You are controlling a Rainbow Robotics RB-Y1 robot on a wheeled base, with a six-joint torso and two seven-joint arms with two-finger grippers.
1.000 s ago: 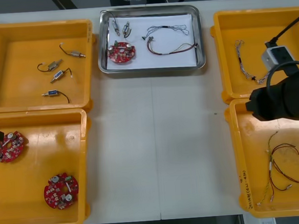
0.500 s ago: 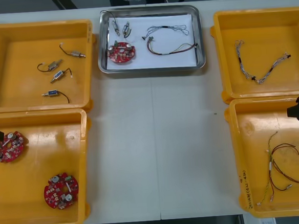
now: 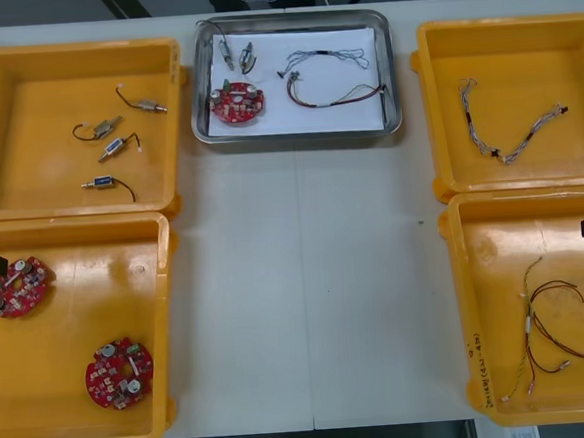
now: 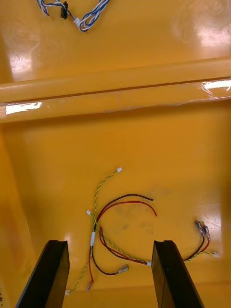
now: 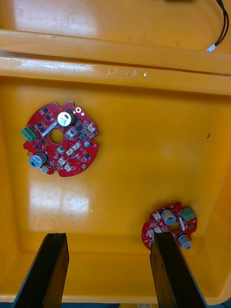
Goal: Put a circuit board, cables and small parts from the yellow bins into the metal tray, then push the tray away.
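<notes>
You are at the last step, I think. The tray (image 3: 296, 137) lies at the far side of the counter (image 3: 306, 278), between the two far bins. On its white inside it holds a red circuit board (image 3: 237, 102), cables (image 3: 336, 101) and two small metal parts (image 3: 248, 57). So the loading looks complete, and only the push can remain. The far rim of the tray is already near the far edge of the counter, so I cannot tell if the push is done.

Your left claw (image 5: 108, 238) is open and empty. It hangs over the near left bin (image 3: 169, 318), with two more boards (image 5: 58, 139) below it. Your right claw (image 4: 110, 243) is also open and empty, over the near right bin (image 3: 459, 308) and above a red and yellow cable (image 4: 125, 198). Both are well apart from the tray.

If you need to push, bring one claw to the middle of the near rim. Push straight and slowly, so that the tray does not turn or touch the bins beside it.

About writing: there is a small dark marking on the wall of the near right bin, but it is too small to read. On the boards I can read nothing.
</notes>
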